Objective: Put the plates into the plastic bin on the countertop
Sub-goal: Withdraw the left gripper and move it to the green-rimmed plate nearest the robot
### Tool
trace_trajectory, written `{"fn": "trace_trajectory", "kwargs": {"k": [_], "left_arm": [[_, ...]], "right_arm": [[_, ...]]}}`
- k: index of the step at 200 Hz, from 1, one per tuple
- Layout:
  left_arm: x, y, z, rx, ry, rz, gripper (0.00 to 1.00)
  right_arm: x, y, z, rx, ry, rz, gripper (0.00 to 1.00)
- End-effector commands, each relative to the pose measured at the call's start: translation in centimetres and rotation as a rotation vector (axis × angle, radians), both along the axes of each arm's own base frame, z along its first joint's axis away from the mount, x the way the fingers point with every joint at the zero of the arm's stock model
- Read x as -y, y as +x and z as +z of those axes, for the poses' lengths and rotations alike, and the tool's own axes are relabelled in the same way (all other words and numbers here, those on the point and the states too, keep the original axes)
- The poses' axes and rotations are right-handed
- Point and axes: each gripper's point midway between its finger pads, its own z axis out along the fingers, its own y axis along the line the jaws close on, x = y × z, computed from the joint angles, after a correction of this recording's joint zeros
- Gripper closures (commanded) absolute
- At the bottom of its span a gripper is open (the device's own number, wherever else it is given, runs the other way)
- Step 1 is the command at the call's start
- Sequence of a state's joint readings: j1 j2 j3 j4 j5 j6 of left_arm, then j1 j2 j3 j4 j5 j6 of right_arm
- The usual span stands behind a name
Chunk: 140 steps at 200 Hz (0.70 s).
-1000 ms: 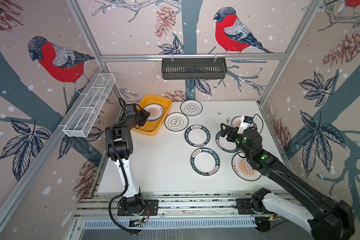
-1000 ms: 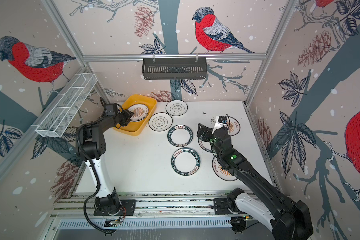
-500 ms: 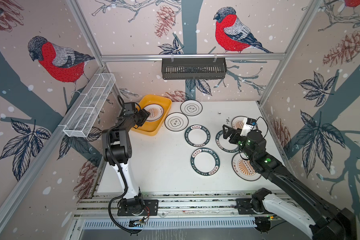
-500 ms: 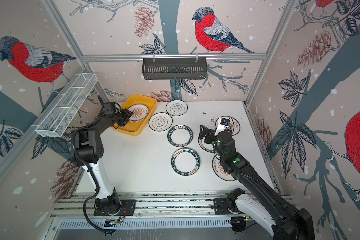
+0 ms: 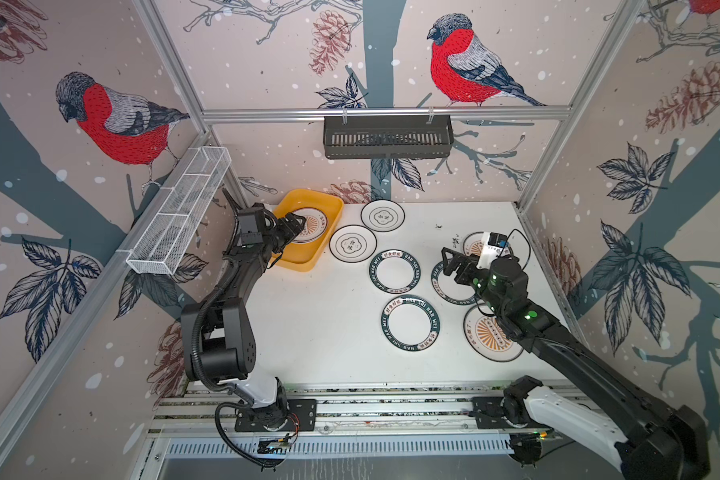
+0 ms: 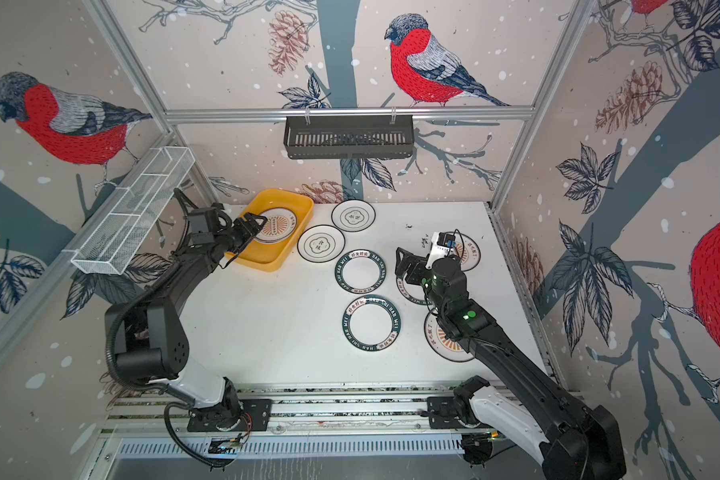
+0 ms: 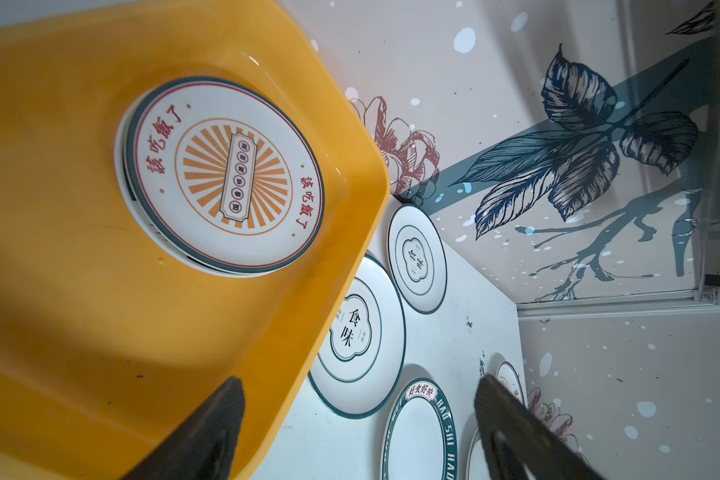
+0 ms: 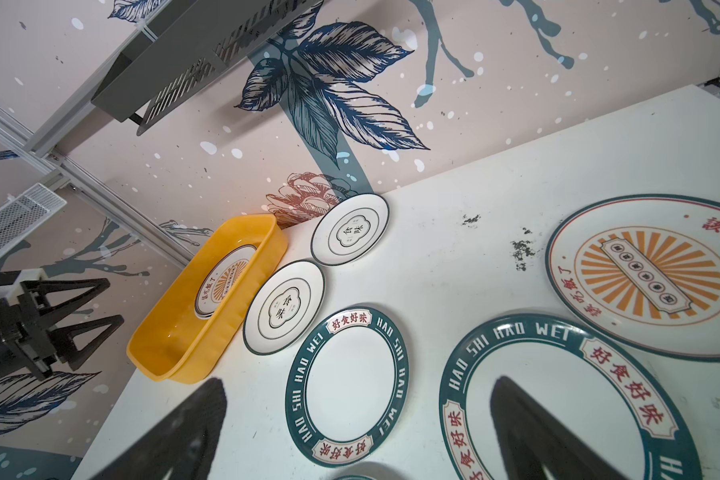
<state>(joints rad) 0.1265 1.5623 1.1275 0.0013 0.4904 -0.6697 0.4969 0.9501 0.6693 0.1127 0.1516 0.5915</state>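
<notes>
A: plates, where?
B: two in the yellow bin (image 5: 304, 266). A sunburst plate (image 7: 225, 174) lies flat on top of a second plate, of which only the edge shows. The stack sits in the bin's far half.
A: the rest?
B: seven on the countertop (image 5: 308, 332). Two flower plates (image 5: 382, 215) are just right of the bin, the nearer one almost at its wall. Three green-rim plates (image 5: 394, 271) lie in the middle and to the right. Two more sunburst plates (image 5: 493, 336) are on the right side, both partly hidden by the right arm.
A: left gripper?
B: left gripper (image 7: 358, 380): jaws spread wide, nothing between them. It hangs over the bin's left side, tips pointing at the stack and apart from it.
A: right?
B: right gripper (image 8: 358, 381): jaws wide too, empty. It's above the left edge of the right-hand green-rim plate. It doesn't touch.
A: surroundings?
B: black slatted basket (image 5: 387, 139) on the back rail, wire-mesh basket (image 5: 179, 216) on the left rail.
</notes>
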Motion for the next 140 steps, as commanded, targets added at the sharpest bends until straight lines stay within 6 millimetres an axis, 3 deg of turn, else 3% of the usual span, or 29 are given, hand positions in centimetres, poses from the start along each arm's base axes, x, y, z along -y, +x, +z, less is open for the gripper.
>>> {"fn": "trace_trajectory", "kwargs": {"k": [1, 24, 43, 58, 72, 91, 140], "left_arm": [[1.2, -1.5, 2.7, 0.122, 0.057, -0.083, 0.04], [2.7, -4.0, 5.0, 0.202, 0.132, -0.143, 0.04], [4.7, -6.1, 5.7, 0.230, 0.128, -0.249, 0.03], [6.5, -8.0, 5.0, 0.196, 0.125, -0.332, 0.04], [8.0, -10.2, 2.7, 0.145, 0.134, -0.387, 0.04], [10.1, -12.5, 1.5, 0.149, 0.112, -0.437, 0.04], [16.8, -17.1, -2.1, 0.165, 0.038, -0.533, 0.04]], "right_arm": [[-0.3, 0.4, 0.8, 0.024, 0.032, 0.001, 0.00], [-0.6, 0.8, -0.1, -0.014, 0.063, -0.007, 0.00], [-0.6, 0.6, -1.7, -0.071, 0.065, -0.024, 0.00], [-0.8, 0.0, -2.7, -0.107, 0.057, -0.012, 0.00], [-0.8, -0.7, -3.8, -0.142, 0.043, -0.005, 0.00], [-0.6, -1.6, -5.2, -0.199, 0.040, -0.012, 0.00], [0.1, -3.3, -6.5, -0.235, 0.053, -0.006, 0.00]]}}
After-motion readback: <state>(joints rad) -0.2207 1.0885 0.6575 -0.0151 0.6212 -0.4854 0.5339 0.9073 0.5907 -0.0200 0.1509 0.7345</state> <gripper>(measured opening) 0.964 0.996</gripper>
